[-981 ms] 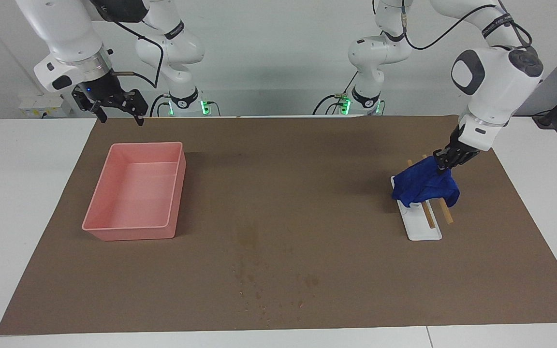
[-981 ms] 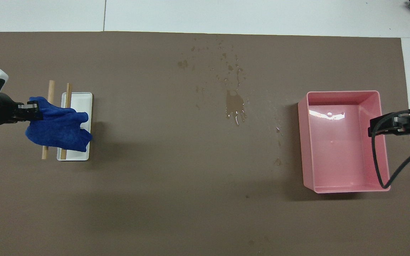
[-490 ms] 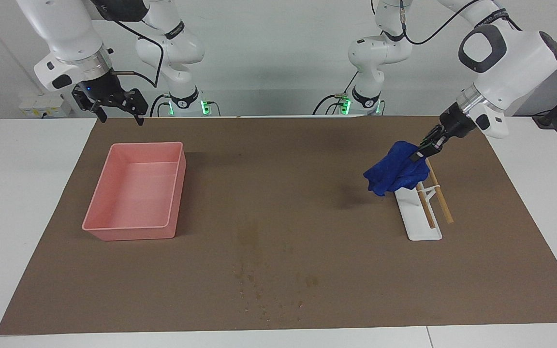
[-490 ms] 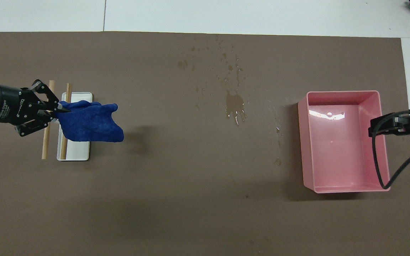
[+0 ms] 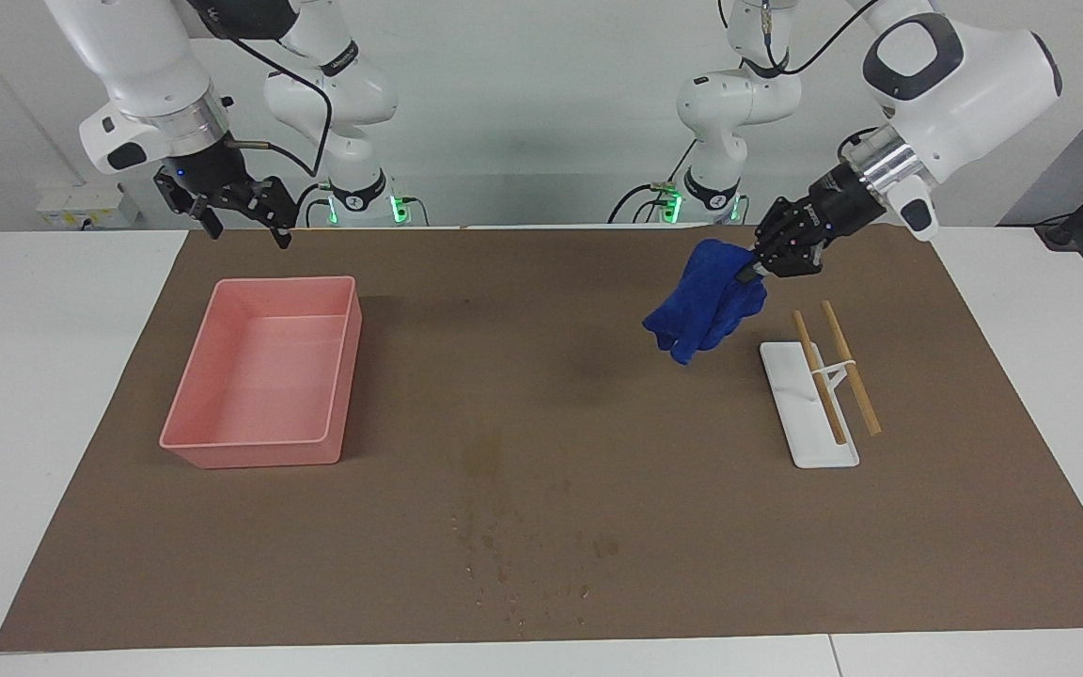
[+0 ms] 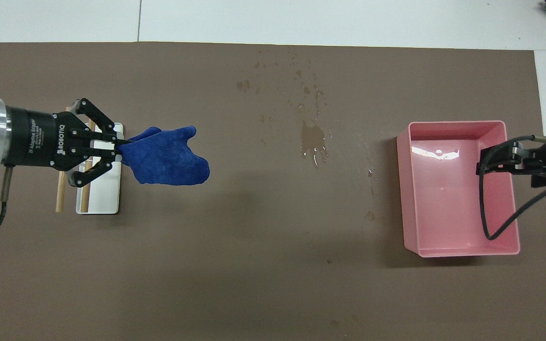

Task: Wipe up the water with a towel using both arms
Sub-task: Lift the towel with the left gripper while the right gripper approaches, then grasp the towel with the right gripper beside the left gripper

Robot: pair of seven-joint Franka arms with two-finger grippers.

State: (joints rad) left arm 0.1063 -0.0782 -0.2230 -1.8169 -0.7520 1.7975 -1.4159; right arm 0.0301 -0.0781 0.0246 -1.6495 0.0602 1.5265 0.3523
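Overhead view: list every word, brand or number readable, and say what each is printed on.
"ROBOTIQ": on the left end effector, on the black body near its links.
"2F Adaptive Gripper": smaller line on the same body; the finer print beneath it is too small to read.
Nothing readable on the towel, pink tray or rack.

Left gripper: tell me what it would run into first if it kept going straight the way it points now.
The left gripper, shut on the royal-blue cloth towel, points toward the right arm's end of the table. The spilled water lies along that line on the brown mat, but angled down like this it would probably run into the mat before reaching it.
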